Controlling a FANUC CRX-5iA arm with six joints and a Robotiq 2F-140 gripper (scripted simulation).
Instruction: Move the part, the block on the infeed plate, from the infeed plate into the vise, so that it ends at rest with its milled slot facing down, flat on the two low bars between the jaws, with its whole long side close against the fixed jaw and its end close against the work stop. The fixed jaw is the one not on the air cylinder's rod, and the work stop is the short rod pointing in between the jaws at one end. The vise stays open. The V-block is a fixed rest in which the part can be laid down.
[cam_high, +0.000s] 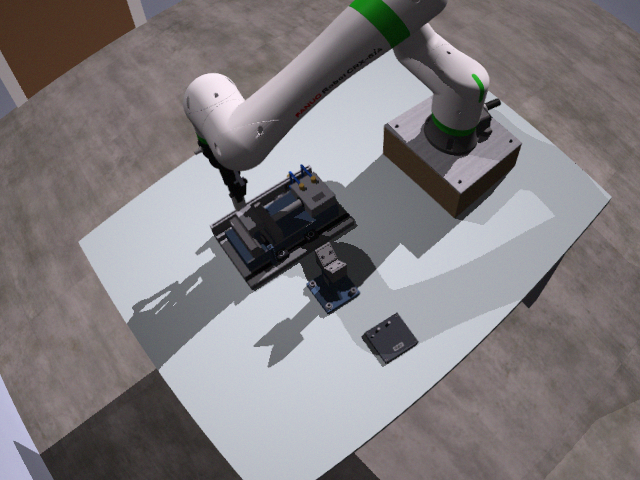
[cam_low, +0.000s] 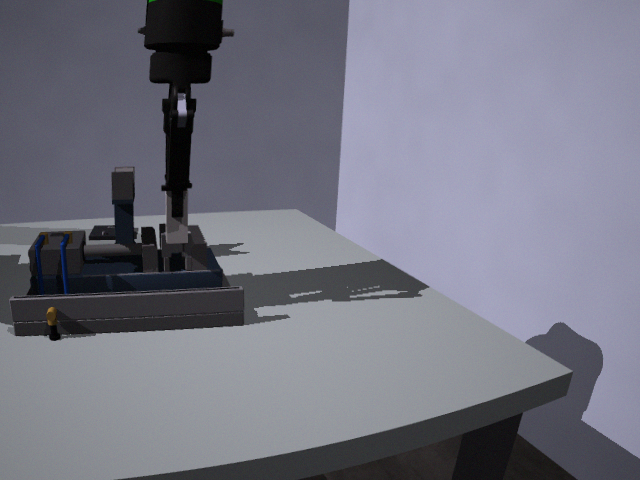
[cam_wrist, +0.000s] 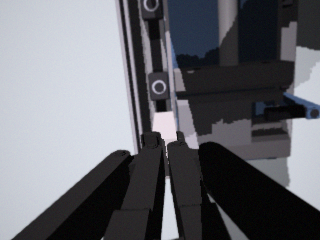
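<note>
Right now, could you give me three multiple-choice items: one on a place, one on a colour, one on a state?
1. What stands between the vise and the dark plate? A) V-shaped rest B) arm's base C) box
2. The vise's hoses are: A) red B) blue C) yellow
3. The end effector is: A) wide open B) shut on a block C) shut, empty
Answers: 1 A, it sits between them from above; 2 B, both hoses are blue; 3 B, its fingers are shut on the pale block.

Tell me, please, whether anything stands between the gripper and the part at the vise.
Nothing visible does. In the wrist view the shut gripper has its fingertips on a pale block, seemingly the part, at the edge of the vise, with nothing between them.
</note>
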